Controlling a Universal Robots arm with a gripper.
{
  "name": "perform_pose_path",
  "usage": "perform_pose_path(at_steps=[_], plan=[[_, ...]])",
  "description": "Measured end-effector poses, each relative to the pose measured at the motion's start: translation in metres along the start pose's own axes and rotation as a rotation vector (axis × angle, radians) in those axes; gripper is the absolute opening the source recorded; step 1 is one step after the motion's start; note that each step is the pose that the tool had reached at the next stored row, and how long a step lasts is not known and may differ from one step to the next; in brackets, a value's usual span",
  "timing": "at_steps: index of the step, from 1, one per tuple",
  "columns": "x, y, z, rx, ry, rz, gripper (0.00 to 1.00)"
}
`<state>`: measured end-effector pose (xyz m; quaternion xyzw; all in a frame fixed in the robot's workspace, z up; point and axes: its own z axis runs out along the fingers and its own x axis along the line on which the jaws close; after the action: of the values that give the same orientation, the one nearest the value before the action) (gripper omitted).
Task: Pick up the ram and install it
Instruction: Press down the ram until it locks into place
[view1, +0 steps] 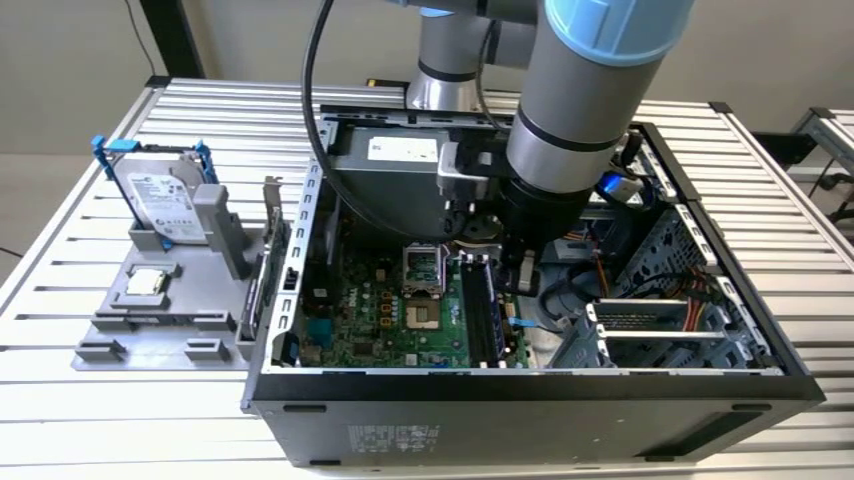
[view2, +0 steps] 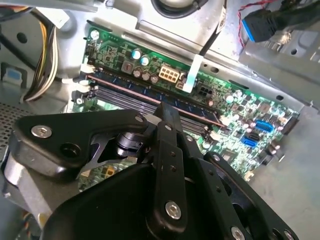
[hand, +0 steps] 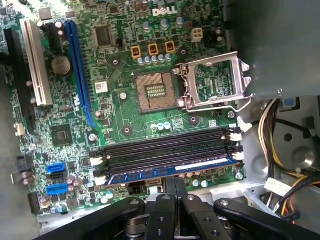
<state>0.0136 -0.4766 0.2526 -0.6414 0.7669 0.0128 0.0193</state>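
1. Exterior view: we see a white label on the hard drive (view1: 167, 205) and another on the metal box at the back of the computer case (view1: 534, 385). The print is too small to read.
2. In the first wrist view, white lettering is printed along one edge of the green motherboard (hand: 65, 150).
3. The open case lies on a table (view1: 80, 420) of silver metal slats, in front of a pale wall.
4. At the exterior view's left, a grey holder (view1: 147, 330) on the table carries the upright drive in its blue frame. A small square silver processor chip (view1: 144, 283) lies in the same holder.
5. The robot arm reaches down into the case, and its gripper (view1: 514, 270) is low over the motherboard.
6. The ram (hand: 170, 170), a long blue stick, sits in the memory slot nearest the gripper. It lies beside three black memory slots (hand: 165, 147).
7. In the first wrist view, the gripper (hand: 175, 181) has its black fingers (hand: 169, 187) pressed together, with no gap between them. Their tips are right at the ram's long edge, and we cannot tell whether they touch it.
8. The processor socket (hand: 155, 92) is uncovered, with its metal lid (hand: 215, 80) swung aside.
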Motion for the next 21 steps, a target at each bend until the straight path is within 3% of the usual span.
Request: perform_pose_path(at_steps=[11, 21], plan=[[0.0004, 0.0017, 0.0022, 0.0031, -0.0016, -0.085, 0.0], [0.0005, 0.0018, 0.0046, 0.0038, -0.002, -0.093, 0.0]])
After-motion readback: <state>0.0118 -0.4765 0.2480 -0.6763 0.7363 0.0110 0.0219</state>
